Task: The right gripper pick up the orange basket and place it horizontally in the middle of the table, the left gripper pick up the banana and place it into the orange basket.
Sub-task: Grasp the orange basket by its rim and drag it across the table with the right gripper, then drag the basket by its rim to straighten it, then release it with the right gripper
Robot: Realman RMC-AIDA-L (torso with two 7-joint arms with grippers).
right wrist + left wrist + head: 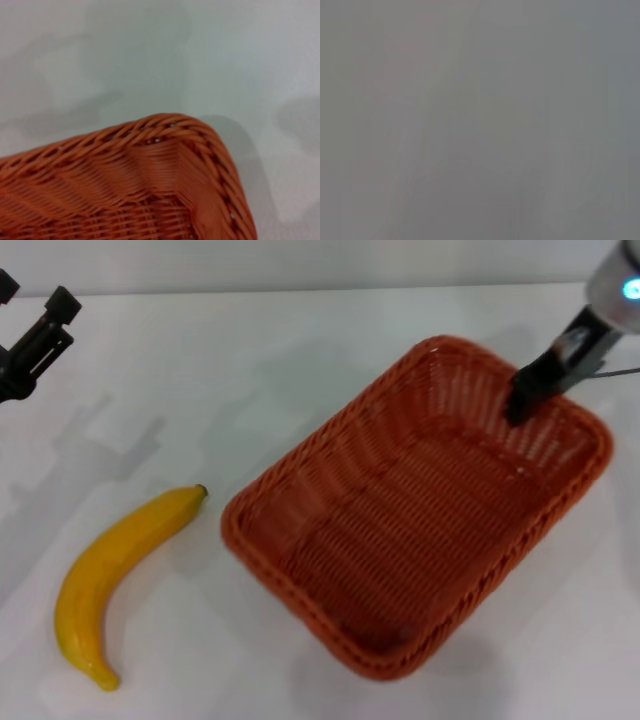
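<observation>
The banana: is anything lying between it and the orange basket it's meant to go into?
Nothing visible. The banana lies on bare table beside the orange basket, whose inside holds only the right gripper at its far wall.

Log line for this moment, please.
right hand: at orange woven basket far rim | left hand: idle, far-left | yellow banana: on white table

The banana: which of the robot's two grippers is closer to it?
Left. The left gripper hangs above the table beyond the banana; the right gripper is across at the orange basket's far wall.
</observation>
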